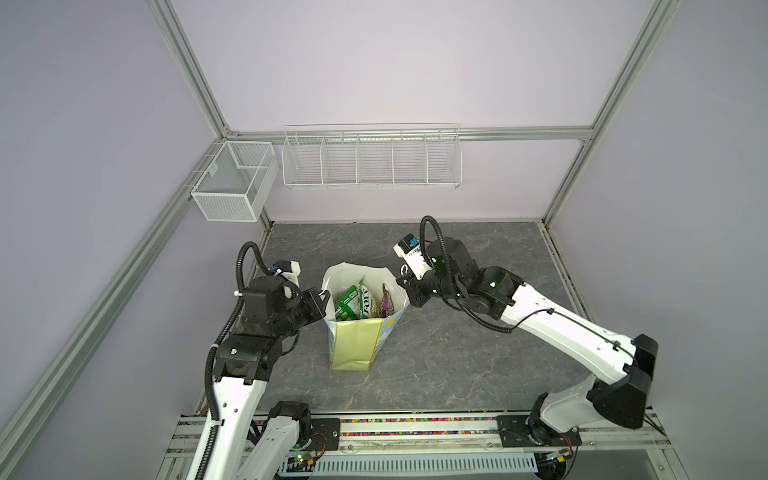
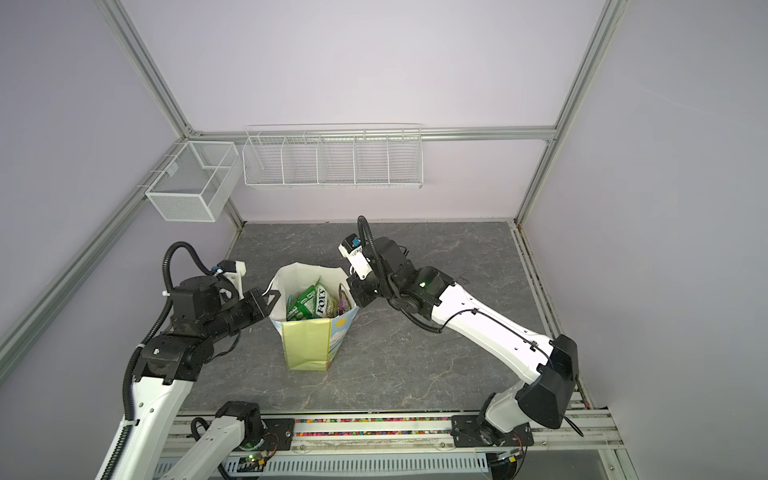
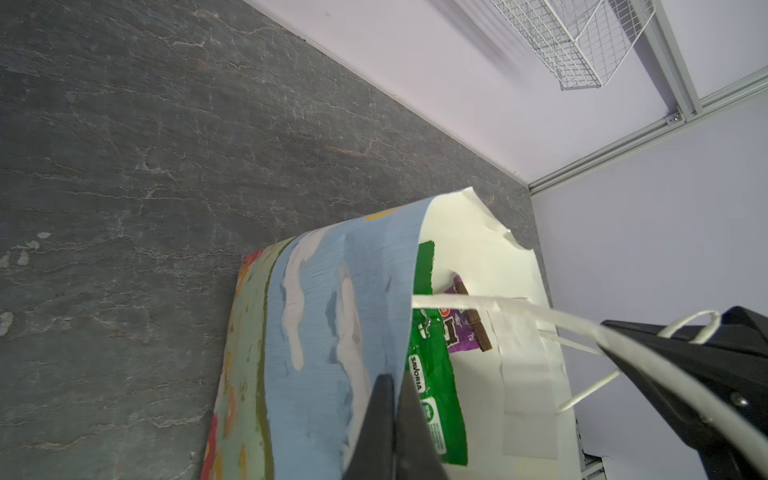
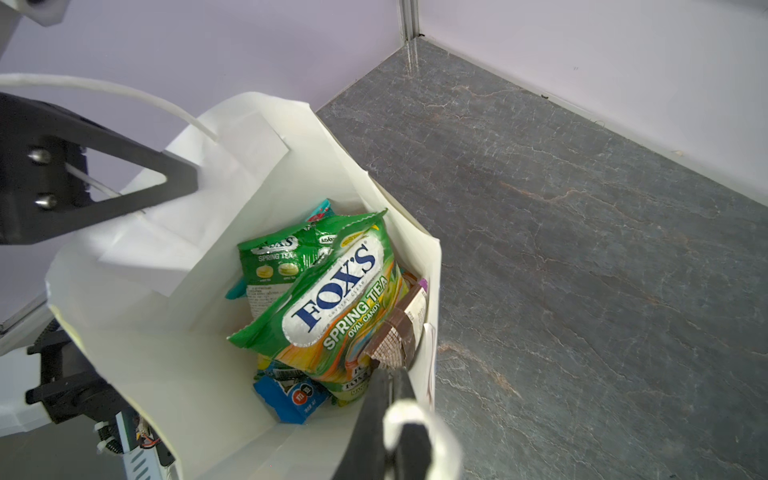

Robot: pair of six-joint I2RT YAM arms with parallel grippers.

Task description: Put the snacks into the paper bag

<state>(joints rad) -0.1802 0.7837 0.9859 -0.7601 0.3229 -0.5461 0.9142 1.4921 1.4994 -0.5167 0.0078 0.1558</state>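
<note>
1. Yellow-green on its near side and blue-printed on its broad faces, the paper bag (image 1: 356, 343) stands upright on the grey, stone-patterned counter (image 1: 478, 357). It sits a little left of the middle, with its white-lined mouth open upward in both top views (image 2: 306, 345).
2. The left hand (image 1: 324, 294) reaches in from the left and is clamped tight on the bag's left rim. In the left wrist view its dark fingers (image 3: 376, 419) sit on either side of the printed wall's edge.
3. The right hand (image 1: 402, 284) comes in from the right and is pressed closed on the bag's right rim. A white cord handle (image 4: 401, 409) loops over its fingers.
4. Between the two hands, the bag's mouth is spread wide.
5. The snacks (image 1: 357, 301) are inside the bag.
6. On top of the snacks leans a green Fox's packet (image 4: 332, 299), with a second green packet (image 4: 272, 262) behind it.
7. A dark brown bar (image 4: 395, 336) stands against the bag's right wall, touching the Fox's packet.
8. A blue M&M's packet (image 4: 291, 395) lies lower down, partly under the Fox's packet.
9. A sliver of teal wrapper (image 4: 320, 210) shows behind the green packets.
10. On the far wall hangs a white wire rack (image 1: 372, 162) with several compartments. A white mesh basket (image 1: 232, 183) hangs on the frame at the far left.
</note>
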